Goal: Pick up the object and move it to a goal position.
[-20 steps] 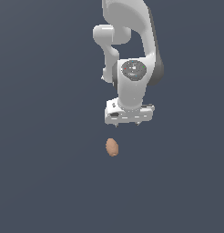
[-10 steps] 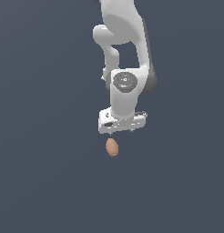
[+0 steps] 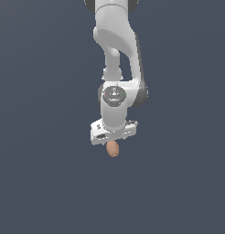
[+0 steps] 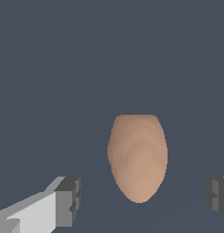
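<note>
The object (image 3: 113,149) is a small tan egg-shaped lump lying on the dark grey floor. In the exterior view the white arm's gripper (image 3: 112,142) hangs right over it and hides its upper part. In the wrist view the object (image 4: 138,156) fills the middle of the picture, and the gripper (image 4: 143,198) is open, with one grey fingertip (image 4: 68,200) on each side of the object and a clear gap to both. Neither finger touches the lump.
Only the flat dark grey ground (image 3: 41,183) surrounds the object. No goal marker shows in either view.
The arm has swung toward the exterior view's left and come down, so the gripper now sits directly over the object. The object has stayed where it was.
</note>
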You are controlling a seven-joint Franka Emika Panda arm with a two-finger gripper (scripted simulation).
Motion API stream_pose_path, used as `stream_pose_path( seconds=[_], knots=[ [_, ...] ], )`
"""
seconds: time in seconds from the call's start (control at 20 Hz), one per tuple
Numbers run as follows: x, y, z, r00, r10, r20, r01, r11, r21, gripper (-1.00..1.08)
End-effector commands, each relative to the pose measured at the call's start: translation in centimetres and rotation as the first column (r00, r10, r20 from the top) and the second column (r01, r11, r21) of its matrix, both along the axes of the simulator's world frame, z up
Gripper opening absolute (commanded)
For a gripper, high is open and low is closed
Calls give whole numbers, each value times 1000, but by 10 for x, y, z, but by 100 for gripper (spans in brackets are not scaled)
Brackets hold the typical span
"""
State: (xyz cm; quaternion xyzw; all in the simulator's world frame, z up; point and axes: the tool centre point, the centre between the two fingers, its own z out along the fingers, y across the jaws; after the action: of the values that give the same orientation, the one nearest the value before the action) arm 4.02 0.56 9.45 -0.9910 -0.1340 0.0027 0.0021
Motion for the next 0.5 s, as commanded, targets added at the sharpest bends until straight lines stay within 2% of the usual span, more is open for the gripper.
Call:
stream_pose_path(
  seconds=[0.0, 0.45],
  knots=[
    [3, -4, -4, 1000, 15, 5, -15, 1000, -2, 100],
    [3, -5, -15, 1000, 17, 4, -16, 1000, -3, 100]
  ],
)
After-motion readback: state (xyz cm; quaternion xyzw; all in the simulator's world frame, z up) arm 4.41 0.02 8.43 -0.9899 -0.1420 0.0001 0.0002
